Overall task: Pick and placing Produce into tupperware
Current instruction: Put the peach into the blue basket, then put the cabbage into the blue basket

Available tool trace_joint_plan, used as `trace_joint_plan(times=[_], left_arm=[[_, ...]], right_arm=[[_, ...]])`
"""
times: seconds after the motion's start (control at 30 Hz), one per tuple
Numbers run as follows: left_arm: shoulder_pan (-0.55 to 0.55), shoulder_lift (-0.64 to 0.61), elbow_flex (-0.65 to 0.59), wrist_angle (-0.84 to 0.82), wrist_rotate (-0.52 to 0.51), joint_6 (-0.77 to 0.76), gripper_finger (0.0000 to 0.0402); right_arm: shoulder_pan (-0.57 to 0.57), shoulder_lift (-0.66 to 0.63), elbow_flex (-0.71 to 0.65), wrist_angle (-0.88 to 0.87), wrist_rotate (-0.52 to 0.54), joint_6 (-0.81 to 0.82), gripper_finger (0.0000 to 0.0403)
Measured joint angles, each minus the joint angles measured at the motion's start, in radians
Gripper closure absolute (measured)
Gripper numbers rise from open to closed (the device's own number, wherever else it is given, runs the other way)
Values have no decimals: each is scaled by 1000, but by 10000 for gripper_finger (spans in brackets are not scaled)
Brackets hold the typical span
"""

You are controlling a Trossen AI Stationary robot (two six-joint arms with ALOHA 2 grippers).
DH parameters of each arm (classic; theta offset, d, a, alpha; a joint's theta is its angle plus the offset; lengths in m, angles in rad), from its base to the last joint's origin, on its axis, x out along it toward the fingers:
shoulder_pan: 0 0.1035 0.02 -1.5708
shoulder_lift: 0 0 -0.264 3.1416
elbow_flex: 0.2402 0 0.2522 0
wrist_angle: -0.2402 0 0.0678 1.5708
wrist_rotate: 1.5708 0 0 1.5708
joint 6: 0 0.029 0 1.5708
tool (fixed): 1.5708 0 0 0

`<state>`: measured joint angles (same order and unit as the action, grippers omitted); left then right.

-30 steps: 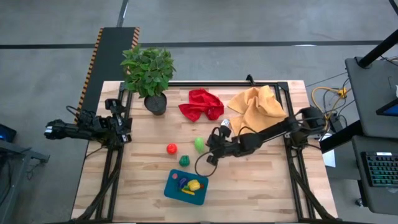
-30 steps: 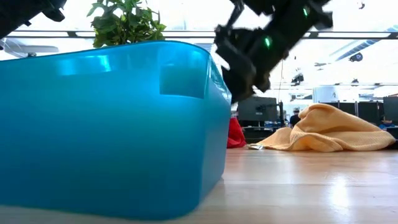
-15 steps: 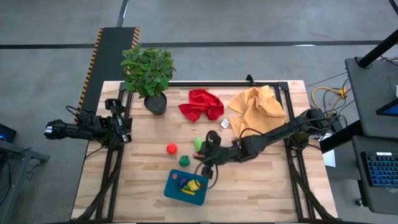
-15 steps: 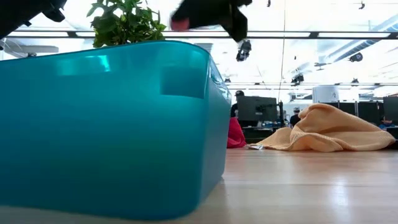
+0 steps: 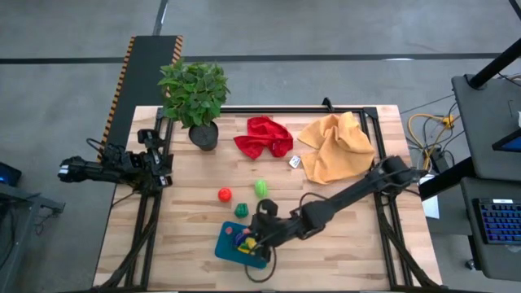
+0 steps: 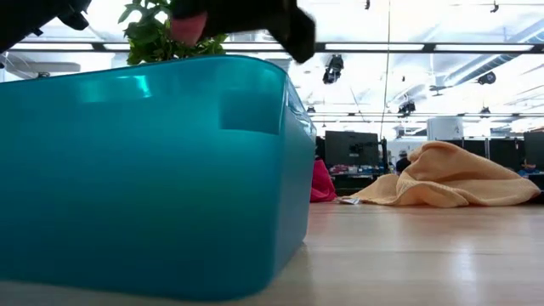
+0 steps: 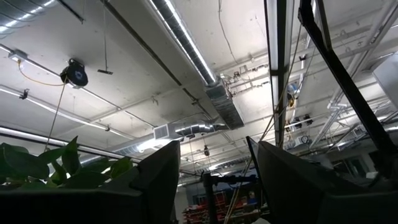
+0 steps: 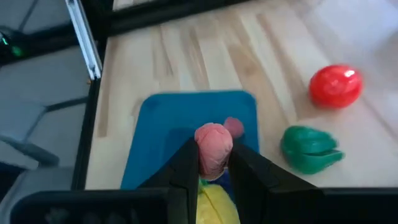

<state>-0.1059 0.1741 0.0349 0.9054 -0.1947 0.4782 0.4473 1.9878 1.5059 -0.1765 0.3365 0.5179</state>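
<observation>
Right gripper (image 5: 248, 238) is over the blue tub (image 5: 225, 247), fingers clamped on a small pink piece (image 8: 214, 148). In the wrist view the tub floor sits directly beyond the piece, so the drop looks like straight down. Piece is a rounded lump, long axis running out along the fingers. Tub sits at 6 o'clock on the table, long axis roughly 9-to-3, slightly skewed. Yellow piece (image 8: 219, 205) already inside. Left gripper (image 5: 163, 168) parked off the 9 o'clock edge, fingers apart, empty.
</observation>
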Motion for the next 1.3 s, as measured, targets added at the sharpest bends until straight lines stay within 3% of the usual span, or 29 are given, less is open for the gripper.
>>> trace_joint_plan(times=[0.4,0.83,1.3], left_arm=[[0,0,0,-1,0,0,202],[0,0,0,-2,0,0,202],[0,0,0,-2,0,0,202]], right_arm=[[-18,156,128,-125,-47,4,339],[-18,176,130,-141,-82,5,337],[-22,176,134,-143,-68,22,255]])
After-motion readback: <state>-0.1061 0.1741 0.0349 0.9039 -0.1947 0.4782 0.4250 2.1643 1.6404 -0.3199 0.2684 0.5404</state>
